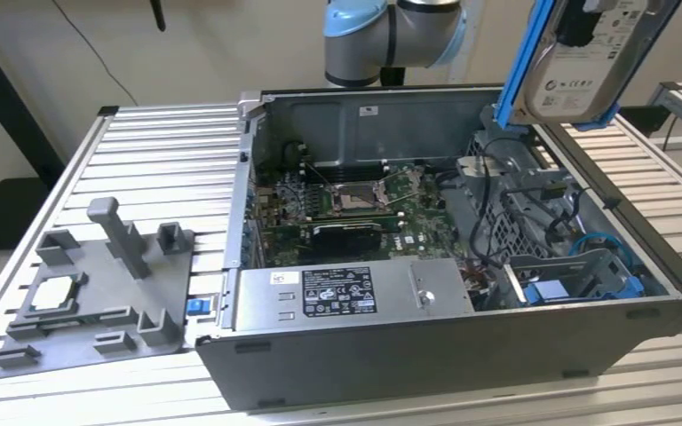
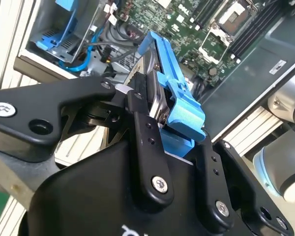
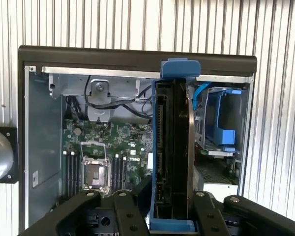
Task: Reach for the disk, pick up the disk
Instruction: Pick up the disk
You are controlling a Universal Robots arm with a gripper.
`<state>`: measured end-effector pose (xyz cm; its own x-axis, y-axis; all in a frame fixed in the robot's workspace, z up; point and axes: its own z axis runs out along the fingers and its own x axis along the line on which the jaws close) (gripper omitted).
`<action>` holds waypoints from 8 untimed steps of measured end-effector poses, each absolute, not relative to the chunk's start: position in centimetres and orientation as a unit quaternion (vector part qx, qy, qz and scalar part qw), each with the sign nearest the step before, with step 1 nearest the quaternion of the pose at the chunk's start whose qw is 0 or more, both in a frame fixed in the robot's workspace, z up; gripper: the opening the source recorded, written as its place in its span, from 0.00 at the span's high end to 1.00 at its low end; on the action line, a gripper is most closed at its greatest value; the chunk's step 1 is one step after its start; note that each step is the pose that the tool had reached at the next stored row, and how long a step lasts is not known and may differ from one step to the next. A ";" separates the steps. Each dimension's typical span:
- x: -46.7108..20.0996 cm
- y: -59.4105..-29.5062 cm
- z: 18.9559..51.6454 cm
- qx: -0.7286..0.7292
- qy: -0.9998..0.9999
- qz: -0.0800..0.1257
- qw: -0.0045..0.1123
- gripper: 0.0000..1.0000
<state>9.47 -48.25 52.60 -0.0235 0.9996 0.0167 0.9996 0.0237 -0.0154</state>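
- Exterior view: the disk (image 1: 568, 67) is already up in the air, well above the open computer case (image 1: 436, 355), over the corner at the exterior view's right. It hangs on edge with the label facing the camera and its blue frame (image 1: 519, 62) running down one side. Off to the exterior view's left sits a grey plastic stand (image 1: 92, 284) on the slatted table (image 1: 163, 160), right beside the case.
- Second wrist view: your gripper (image 2: 160, 105) is pinching the disk across its flat faces, black fingers (image 2: 142, 128) pressed against metal on one side and blue frame on the other. I'd guess it's stiff and fairly heavy for its size, and the bare metal face looks slick, so the clamp over the frame is the safer hold. The plastic frame may flex a bit.
- First wrist view: you're looking straight down the disk's edge (image 3: 173, 147) into the case. Below it are the circuit board (image 3: 108, 152), loose black cables (image 3: 113, 101) and a blue drive bay (image 3: 221, 118). Those cables and the bay wall are what I'd call the snag risks.
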 end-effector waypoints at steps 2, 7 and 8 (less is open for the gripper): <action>9.5 -48.8 52.6 -0.699 -0.715 0.000 0.012 1.00; 9.6 -50.1 52.6 -0.699 -0.715 0.001 0.012 1.00; 9.6 -50.4 52.6 -0.699 -0.715 0.001 0.012 1.00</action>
<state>9.65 -50.40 52.59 -0.0234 0.9996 0.0167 0.9996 0.0237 -0.0181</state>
